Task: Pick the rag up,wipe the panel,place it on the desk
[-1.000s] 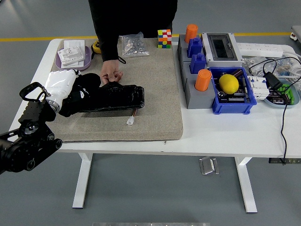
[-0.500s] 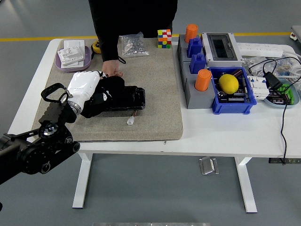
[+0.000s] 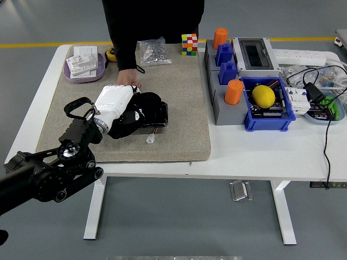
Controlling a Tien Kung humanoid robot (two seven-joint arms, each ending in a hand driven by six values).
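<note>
So the left robot hand — the white one on the black arm coming in from the lower left — is pressed down on the black rag, fingers curled into the cloth, holding it against the glossy black panel. The rag is bunched right under and just past the fingertips, covering the left part of the panel; only the panel's right end and lower edge peek out. The panel lies flat on the grey mat, which covers the left half of the white tabletop. A small white connector on a wire sits just below the panel on the mat.

A person's hand is at the far side, knuckles touching the top of the rag right next to the robot hand — can't tell whether it's pinching the cloth or steadying the panel. The right arm isn't in the shot.
</note>
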